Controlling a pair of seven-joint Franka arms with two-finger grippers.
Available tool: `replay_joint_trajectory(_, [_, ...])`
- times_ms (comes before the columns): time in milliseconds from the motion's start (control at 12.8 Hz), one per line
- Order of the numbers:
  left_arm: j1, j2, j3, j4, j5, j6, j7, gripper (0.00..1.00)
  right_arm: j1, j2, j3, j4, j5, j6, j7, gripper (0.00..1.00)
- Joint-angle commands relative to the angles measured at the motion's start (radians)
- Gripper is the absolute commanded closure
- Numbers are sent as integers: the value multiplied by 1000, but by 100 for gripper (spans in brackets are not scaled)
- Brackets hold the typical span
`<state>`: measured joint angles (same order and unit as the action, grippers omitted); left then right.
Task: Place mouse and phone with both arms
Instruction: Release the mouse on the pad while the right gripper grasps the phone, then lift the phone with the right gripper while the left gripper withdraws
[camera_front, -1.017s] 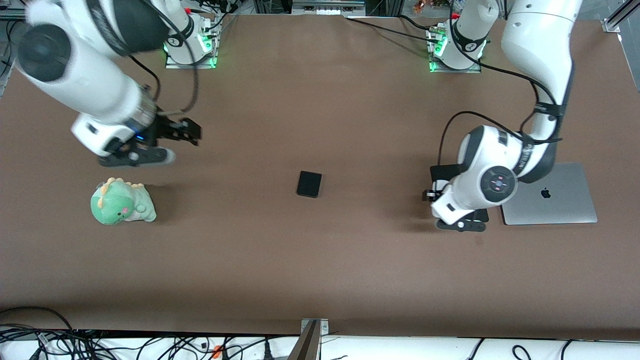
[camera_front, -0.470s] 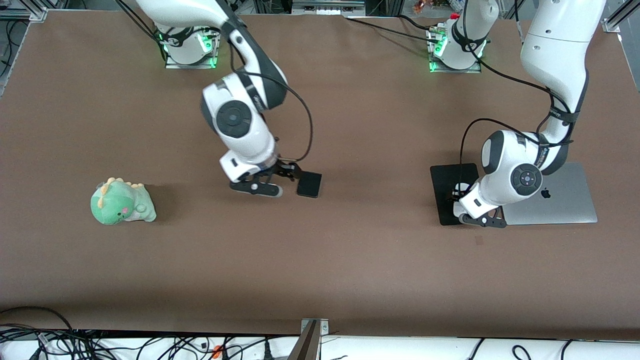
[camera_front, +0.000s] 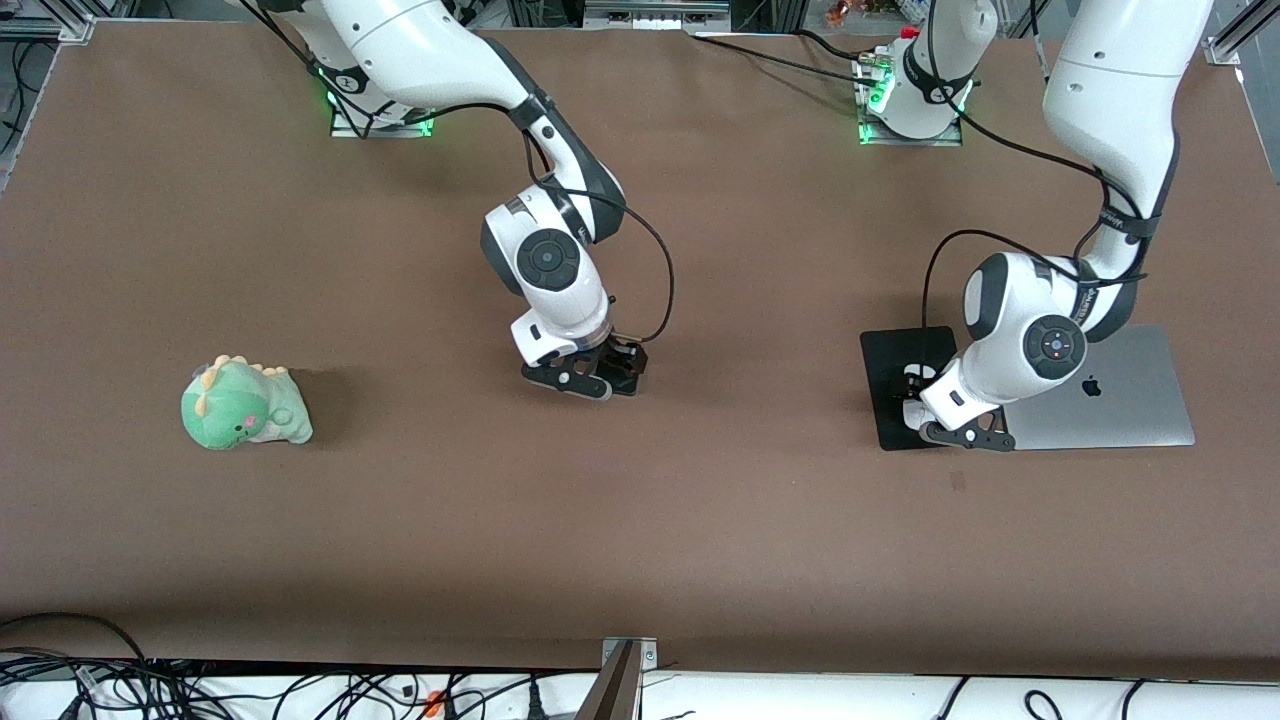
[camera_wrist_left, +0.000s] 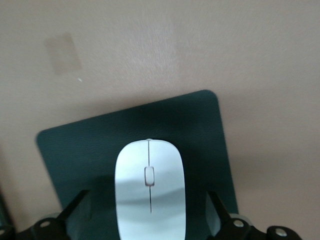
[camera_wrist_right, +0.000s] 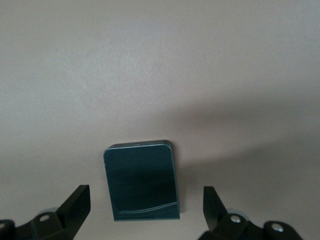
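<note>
White and glossy, the mouse is seen lying on a matte black pad, a thin grey line running down its middle, with the open fingers of the left end effector standing apart on either side of it and not touching it. In the front view the mouse is largely covered by the left arm's wrist; the left end effector is set low over the pad, which lies toward the left arm's end of the brown surface, just beside a closed silver laptop.

Near the middle of the surface, the phone is shown as a small glossy black slab lying flat on the bare brown top. The right end effector is spread open around it, one finger on each side, neither finger in contact with the slab. From the front camera only a dark corner of the phone is visible under the right end effector, the rest being covered by the wrist.

A green plush dinosaur is seen toward the right arm's end of the surface, well apart from both end effectors. Both arm bases are fixed along the edge farthest from the front camera.
</note>
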<state>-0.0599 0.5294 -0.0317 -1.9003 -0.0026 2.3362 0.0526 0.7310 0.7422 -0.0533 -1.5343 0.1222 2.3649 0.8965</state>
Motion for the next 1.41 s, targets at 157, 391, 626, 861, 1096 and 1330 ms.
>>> replay_joint_trajectory(157, [11, -62, -19, 358, 19, -531, 15, 0, 45, 63, -11, 19, 17, 65, 36, 0])
replay_joint_trajectory(391, [8, -65, -24, 594, 21, -797, 9, 0, 60, 89, -11, 25, 14, 85, 59, 0])
replay_joint_trajectory(626, [0, -194, -8, 626, 10, -882, 1, 0, 67, 98, -11, 26, 5, 99, 61, 0])
replay_joint_trajectory(861, [2, -508, 16, 248, 18, -630, -2, 0, 67, 103, -13, 26, -1, 99, 50, 8])
replay_joint_trajectory(1096, [6, -572, 15, 144, 18, -589, -3, 0, 64, 103, -14, 25, -10, 99, 33, 33])
replay_joint_trajectory(1330, [9, -548, 6, 202, 21, -675, -2, 0, 56, 98, -17, 25, -10, 96, 4, 55])
